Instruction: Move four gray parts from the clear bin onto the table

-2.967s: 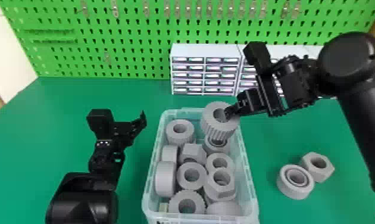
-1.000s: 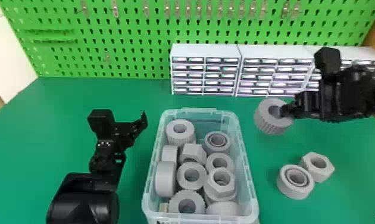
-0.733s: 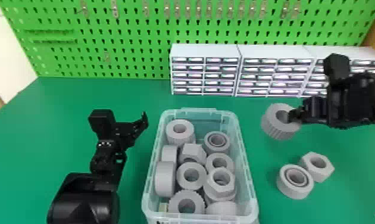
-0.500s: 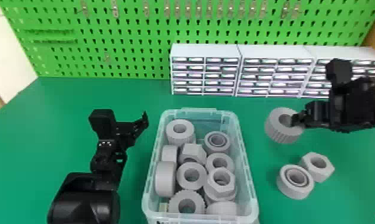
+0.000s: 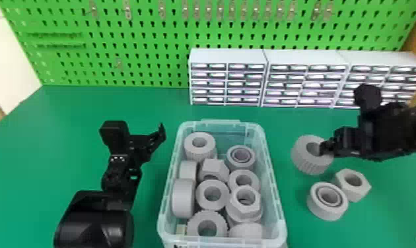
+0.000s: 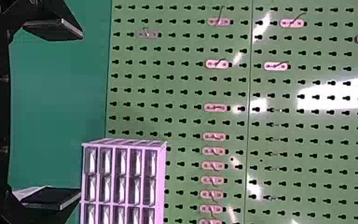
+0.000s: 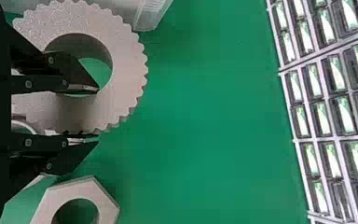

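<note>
- The right gripper [image 5: 322,149] is clamping the wall of a toothed gray part [image 5: 311,155], which is sitting to the right of the clear bin [image 5: 276,201], between the bin's right side and the table's [image 5: 144,108] right edge; whether its underside is already touching down, I cannot tell.
- The left gripper [image 6: 80,113] is hanging beyond the bin's left edge, fingers spread wide, holding nothing.
- Two more gray parts, a round ring [image 5: 326,204] and a hex nut [image 5: 352,185], are lying just beside each other toward the table's near right corner.
- The toothed part is looking stiff and fairly light (printed plastic, I'd guess), hardly fragile, with its ridges probably giving more bite than its smooth bore.
- Its thick wall is offering the best hold, one finger in the bore and one outside; gripping on one side, though, could be letting it tilt.
- The right wrist view is showing that very straddle, with the teeth running around the rim; the head view is showing the bin's remaining pile and both parts' spacing from the bin's right edge.
</note>
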